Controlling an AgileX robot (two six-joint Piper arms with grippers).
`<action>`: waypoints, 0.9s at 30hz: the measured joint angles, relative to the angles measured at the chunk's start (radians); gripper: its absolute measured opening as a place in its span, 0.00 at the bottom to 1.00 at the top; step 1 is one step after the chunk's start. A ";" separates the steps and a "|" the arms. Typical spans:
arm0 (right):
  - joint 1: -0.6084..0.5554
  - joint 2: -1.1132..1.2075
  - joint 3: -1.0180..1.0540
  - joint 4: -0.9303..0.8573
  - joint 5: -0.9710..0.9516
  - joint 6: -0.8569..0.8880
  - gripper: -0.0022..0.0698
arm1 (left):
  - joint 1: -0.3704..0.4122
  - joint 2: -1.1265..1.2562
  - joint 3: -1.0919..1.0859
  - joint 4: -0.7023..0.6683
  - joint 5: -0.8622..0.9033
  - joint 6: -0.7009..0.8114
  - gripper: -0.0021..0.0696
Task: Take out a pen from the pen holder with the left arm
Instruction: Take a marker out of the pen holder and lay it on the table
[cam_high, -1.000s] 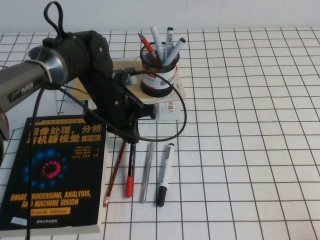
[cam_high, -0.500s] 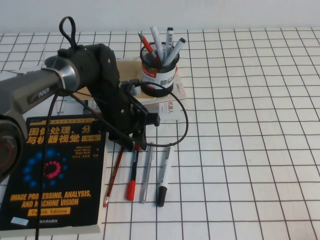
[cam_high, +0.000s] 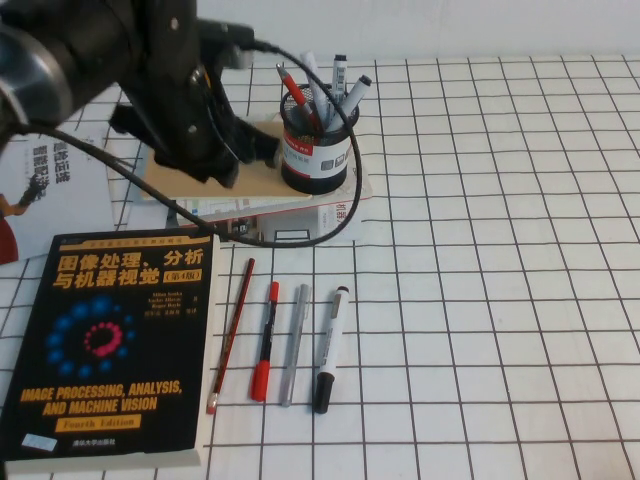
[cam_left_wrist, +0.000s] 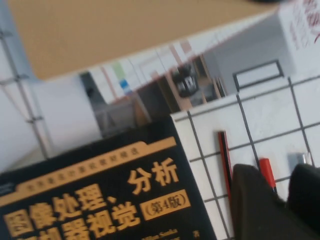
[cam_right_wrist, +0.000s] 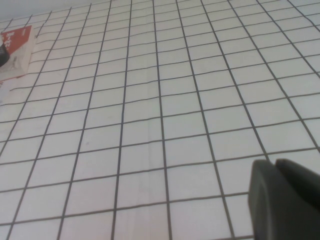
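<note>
Lying flat: four pens (cam_high: 293, 345), several books (cam_high: 110, 340)

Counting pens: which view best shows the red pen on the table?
High view: red pen whole. Left wrist: only its end, past the left gripper up beside the holder. Right wrist: none, just right gripper over table.

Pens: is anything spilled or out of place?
Nothing stands out: the loose pens lie in a neat row beside the black book; the pen holder stands upright. Left end effector hangs left of it, right end effector over the gridded table.
</note>
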 joint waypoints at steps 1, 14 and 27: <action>0.000 0.000 0.000 0.000 0.000 0.000 0.01 | -0.009 -0.036 0.000 0.039 -0.003 -0.009 0.22; 0.000 0.000 0.000 0.000 0.000 0.000 0.01 | -0.055 -0.589 0.592 0.160 -0.386 -0.151 0.03; 0.000 0.000 0.000 0.000 0.000 0.000 0.01 | 0.015 -0.973 1.064 0.050 -0.602 -0.162 0.03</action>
